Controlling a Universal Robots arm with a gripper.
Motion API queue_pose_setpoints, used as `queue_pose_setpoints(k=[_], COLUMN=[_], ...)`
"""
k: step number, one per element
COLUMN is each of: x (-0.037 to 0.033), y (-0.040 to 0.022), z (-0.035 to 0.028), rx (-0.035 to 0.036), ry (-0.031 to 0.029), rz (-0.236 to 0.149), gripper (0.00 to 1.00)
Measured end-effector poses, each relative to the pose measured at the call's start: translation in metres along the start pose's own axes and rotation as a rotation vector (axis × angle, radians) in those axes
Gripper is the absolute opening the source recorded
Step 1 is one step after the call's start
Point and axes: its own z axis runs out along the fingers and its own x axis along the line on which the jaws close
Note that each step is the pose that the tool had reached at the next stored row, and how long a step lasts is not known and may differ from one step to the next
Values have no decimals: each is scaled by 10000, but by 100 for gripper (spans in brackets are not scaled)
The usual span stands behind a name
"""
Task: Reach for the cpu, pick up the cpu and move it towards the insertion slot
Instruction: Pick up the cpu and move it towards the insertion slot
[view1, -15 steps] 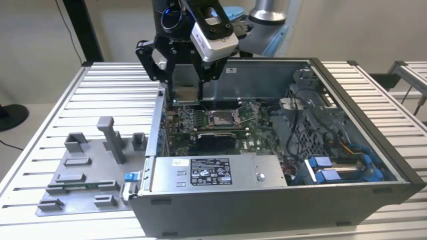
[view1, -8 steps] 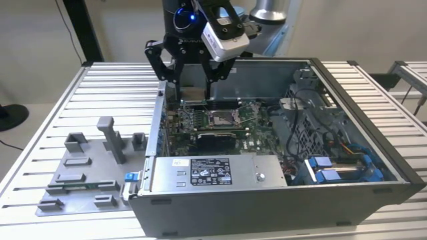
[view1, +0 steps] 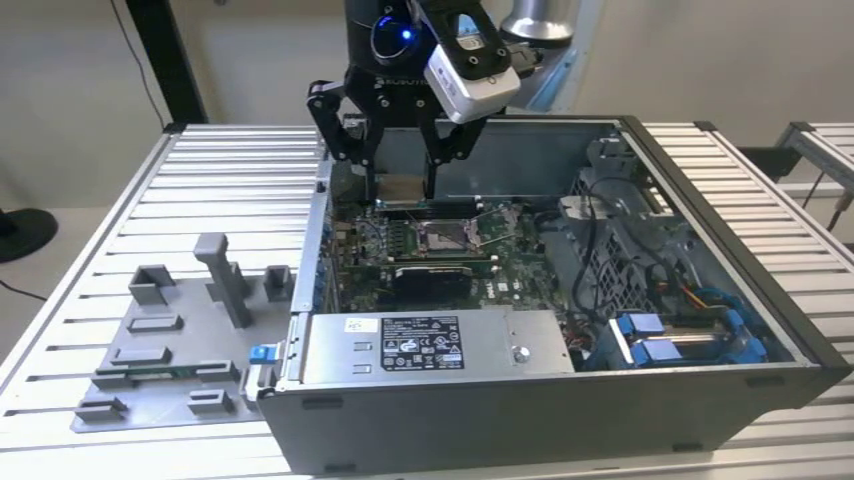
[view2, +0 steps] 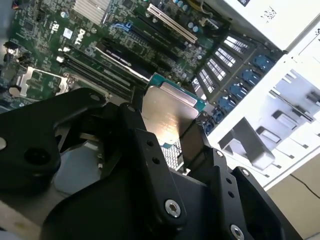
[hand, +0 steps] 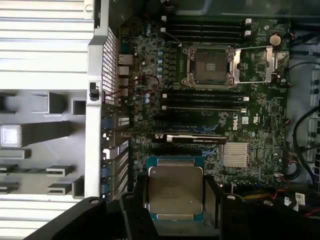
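Tool (view1: 400, 186) grips the cpu (view1: 399, 189) by two opposite edges, upper centre of the exterior view, inside the case (view1: 694, 400), well apart from the slot (view1: 447, 236) at centre.

Flat square silver plate with teal rim (hand: 175, 192), gripped level over the green board's (hand: 260, 110) edge; silver-framed square socket (hand: 210, 66), dark-centred, lies open mid-board.
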Motion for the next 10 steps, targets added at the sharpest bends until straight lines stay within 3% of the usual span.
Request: queue_pose_setpoints(k=[6,10], x=[-123,-249], y=[-1,-1], z=[-1,-1], rx=[0,0], ry=[0,0], rz=[0,0], gripper=[0,0])
